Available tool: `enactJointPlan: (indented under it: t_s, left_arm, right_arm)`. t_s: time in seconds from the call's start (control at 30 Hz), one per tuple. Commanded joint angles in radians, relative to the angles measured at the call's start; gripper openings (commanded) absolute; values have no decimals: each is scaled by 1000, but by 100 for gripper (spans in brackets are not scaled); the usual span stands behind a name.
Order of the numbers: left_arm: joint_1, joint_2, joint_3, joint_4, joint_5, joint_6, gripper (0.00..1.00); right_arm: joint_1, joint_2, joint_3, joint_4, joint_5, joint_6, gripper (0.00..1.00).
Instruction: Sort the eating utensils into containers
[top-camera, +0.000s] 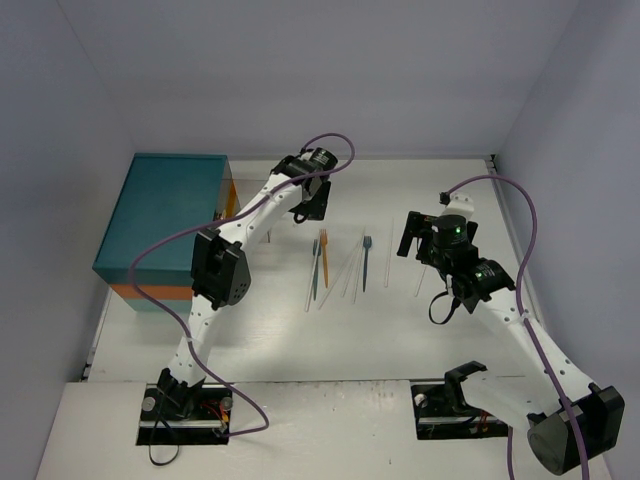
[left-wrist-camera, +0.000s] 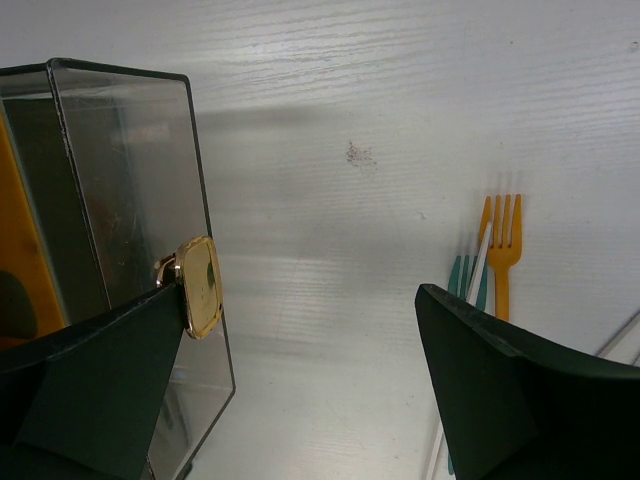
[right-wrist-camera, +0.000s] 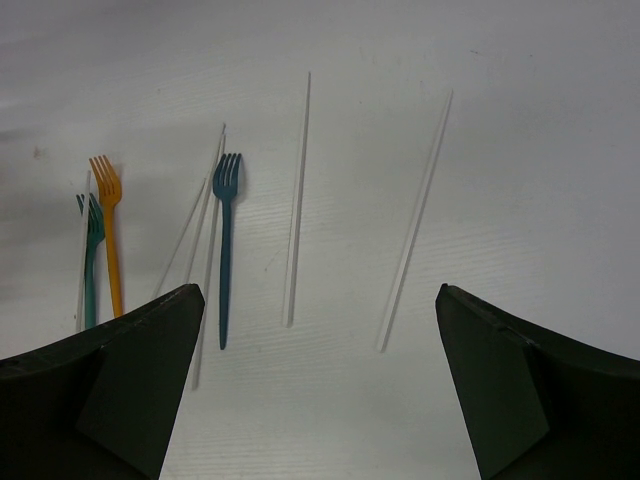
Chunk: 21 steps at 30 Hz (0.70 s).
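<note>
A boxy teal chest with an orange lower band stands at the far left. One clear drawer with a gold handle sticks out of it. My left gripper is open and empty, and its left finger sits right beside the handle. An orange fork and a teal fork lie to its right. My right gripper is open and empty above a blue fork, the orange fork, the teal fork and pale chopsticks.
The utensils lie in a loose row mid-table, between the two grippers. One chopstick lies apart at the right. Grey walls close in the table at the back and on both sides.
</note>
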Motion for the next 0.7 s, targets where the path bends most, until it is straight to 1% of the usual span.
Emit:
enactJointPlan:
  t_s: [0.0,0.17,0.37,0.5,0.67]
  left_arm:
    - [25,-108,30,29,84,33,95]
    - [42,-129,30,18,45,28,95]
    - [51,-162,-26,23,28,-77,95]
    - [50,-174,-56,21,17,-178,95]
    - [46,-166,-45,18,19,-161,95]
  right_arm:
    - [-7,11,2,26,-1,-2,100]
    - [-7,12,0,26,1,-1,100]
    - [-7,18,2,27,-3,0,100]
    - [-7,23,3,27,-10,4,100]
    - [-7,18,1,26,-15,7,100]
